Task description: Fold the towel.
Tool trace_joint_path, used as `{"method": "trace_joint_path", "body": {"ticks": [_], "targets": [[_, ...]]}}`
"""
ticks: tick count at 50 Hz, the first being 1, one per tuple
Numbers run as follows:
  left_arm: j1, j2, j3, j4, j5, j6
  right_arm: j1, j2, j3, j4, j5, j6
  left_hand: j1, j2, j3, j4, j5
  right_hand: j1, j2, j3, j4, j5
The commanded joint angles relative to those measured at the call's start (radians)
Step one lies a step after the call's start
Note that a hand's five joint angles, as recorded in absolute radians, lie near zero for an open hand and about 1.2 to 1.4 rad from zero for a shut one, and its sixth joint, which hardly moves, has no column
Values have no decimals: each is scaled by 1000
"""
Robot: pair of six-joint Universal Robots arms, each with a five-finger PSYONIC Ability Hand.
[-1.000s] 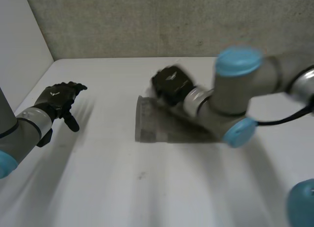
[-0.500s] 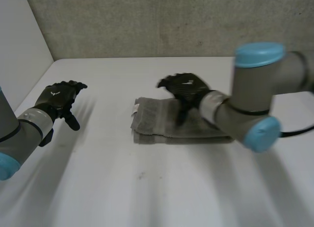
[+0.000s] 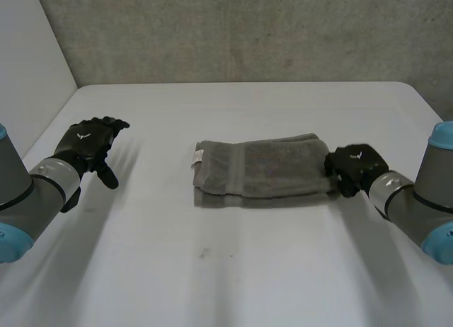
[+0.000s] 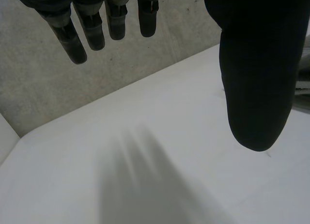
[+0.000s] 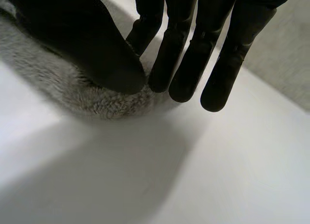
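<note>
The grey towel [image 3: 258, 170] lies folded into a long band in the middle of the white table [image 3: 226, 270], with a small label at its left end. My right hand [image 3: 354, 164] is at the towel's right end. In the right wrist view the thumb [image 5: 97, 54] sits on the towel's fluffy edge [image 5: 92, 100] and is nearly closed against the fingers [image 5: 184, 64], pinching that edge. My left hand [image 3: 88, 144] hovers above the table far to the left of the towel, with its fingers [image 4: 92, 25] straight, its thumb [image 4: 256, 64] spread wide and nothing in it.
A grey wall [image 3: 233, 30] runs along the table's far edge and a white panel [image 3: 28, 65] stands at the left. Bare tabletop lies in front of the towel and between the towel and the left hand.
The right hand came off the top of the towel, swung to its right end and stayed nearly closed there. The towel now lies flat in its fold. The left hand has not moved.
</note>
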Motion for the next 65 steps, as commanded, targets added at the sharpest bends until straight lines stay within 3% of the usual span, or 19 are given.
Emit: {"method": "trace_joint_path", "body": {"ticks": [1, 13, 18, 27, 28, 29, 30, 31, 38, 43, 48, 54, 60, 62, 65], "targets": [[-1, 6, -10, -1, -1, 0, 56, -6, -157, -14, 6, 119, 3, 11, 7, 7, -24, 40, 206, 202, 203, 212], [7, 32, -27, -1, 0, 0, 341, 164, -503, 120, -51, 218, 3, 11, 7, 7, -24, 40, 206, 202, 203, 212], [10, 32, -28, -1, 0, 0, 469, 359, -764, 266, -107, 251, 3, 11, 7, 7, -24, 40, 206, 202, 203, 212], [10, 32, -42, 1, 0, 0, 509, 546, -998, 410, -95, 244, 3, 11, 7, 7, -24, 40, 206, 202, 203, 212], [9, 33, -42, 1, 0, 0, 508, 553, -1020, 423, -81, 244, 3, 11, 7, 7, -24, -206, -40, -44, -44, -34], [4, 33, -41, 1, 0, 0, 506, 546, -1027, 428, -65, 245, 3, 11, 7, 7, -24, -818, -653, -656, -656, -647], [4, 33, -41, 1, 0, 0, 506, 546, -1027, 428, -64, 245, 3, 11, 7, 7, -24, -824, -659, -663, -662, -653], [1, 32, -36, 1, 0, 0, 499, 531, -1026, 431, -43, 253, 3, 11, 7, 7, -24, -1181, -1016, -1019, -1019, -1010], [-36, 30, 21, 4, -4, -28, 483, 384, -894, 423, -3, 277, 17, 25, 22, 22, -10, -1181, -1016, -1019, -1019, -1010], [-118, 27, 122, -7, -10, -155, 382, 165, -608, 324, 3, 361, 32, 40, 36, 37, 5, -1181, -1016, -1019, -1019, -1010], [-189, -16, 212, -8, -15, -228, 322, 83, -480, 264, 9, 431, 44, 52, 48, 48, 17, -1181, -1016, -1019, -1019, -1010], [-329, -190, 431, -56, -15, -250, 279, 89, -460, 264, 24, 498, 47, 55, 51, 51, 20, -1181, -1016, -1019, -1019, -1010], [-366, -367, 628, -176, -30, -252, 271, 161, -521, 276, 78, 514, 44, 52, 48, 48, 17, -1181, -1016, -1019, -1019, -1010], [-373, -472, 738, -276, -71, -252, 273, 216, -576, 323, 109, 514, 44, 52, 48, 48, 17, -1181, -1016, -1019, -1019, -1010], [-376, -516, 783, -323, -93, -250, 278, 272, -639, 377, 109, 512, 44, 52, 48, 48, 17, -1181, -1016, -1019, -1019, -1010]]}}
